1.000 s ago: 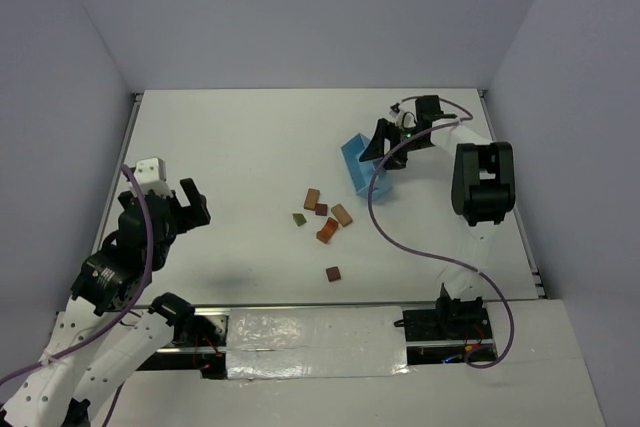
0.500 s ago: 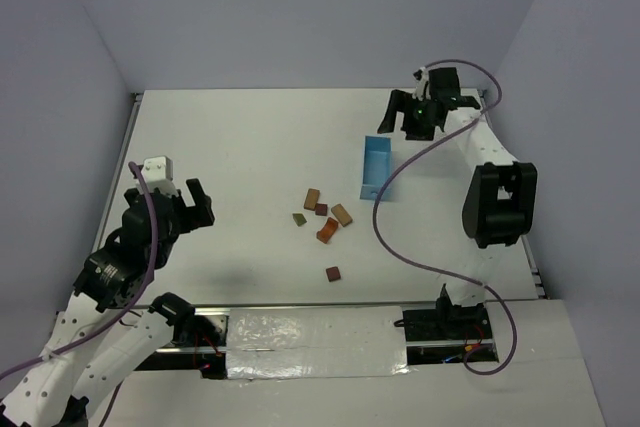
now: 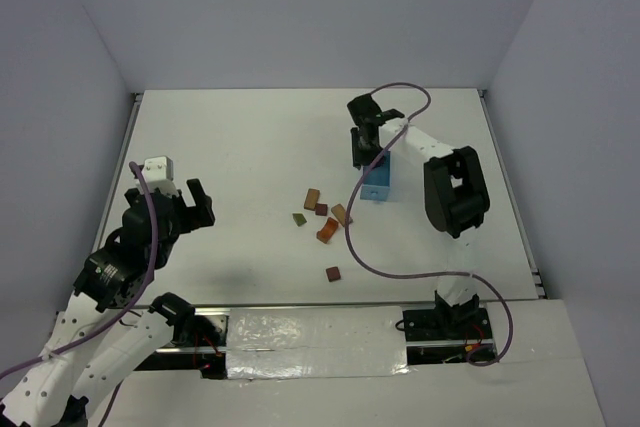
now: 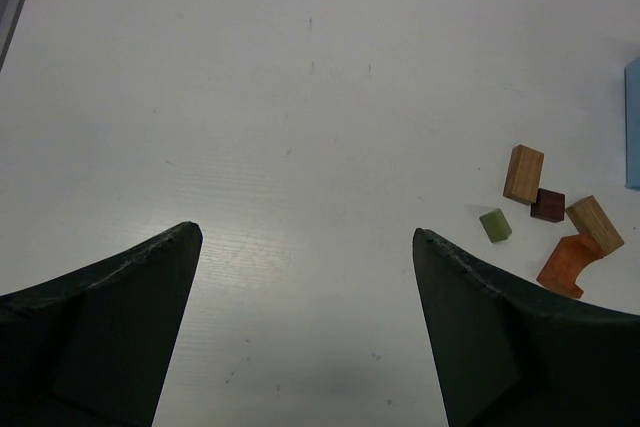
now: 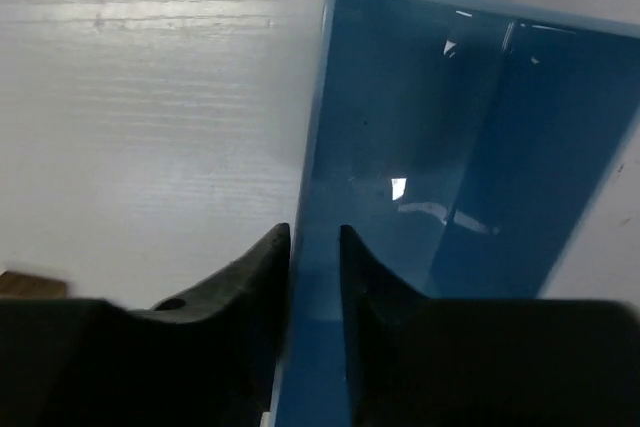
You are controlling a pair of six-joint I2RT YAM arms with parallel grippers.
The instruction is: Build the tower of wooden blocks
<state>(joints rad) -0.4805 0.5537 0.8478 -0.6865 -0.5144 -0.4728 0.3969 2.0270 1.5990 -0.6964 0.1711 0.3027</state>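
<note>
The wooden blocks lie loose and flat in mid-table, none on another: a tan block [image 3: 312, 198], a dark brown one [image 3: 321, 209], a second tan one [image 3: 342, 214], an olive-green one [image 3: 299, 218], an orange one [image 3: 327, 232], and a brown one [image 3: 333, 273] apart nearer the front. The left wrist view shows the cluster at right, green block [image 4: 494, 225] nearest. My left gripper [image 4: 305, 235] hangs open over bare table, left of the blocks. My right gripper [image 5: 315, 232] is closing on the left wall of the light blue tray [image 5: 450, 147], one finger inside and one outside.
The blue tray [image 3: 378, 182] sits just right and behind the block cluster, its inside holding nothing. A purple cable [image 3: 352, 237] loops from the right arm across the table beside the blocks. Grey walls enclose the white table [image 3: 230, 147].
The right arm swung from the back right to the tray's left wall and is closing its jaws on it. The tray shifted slightly. The left arm stayed put.
</note>
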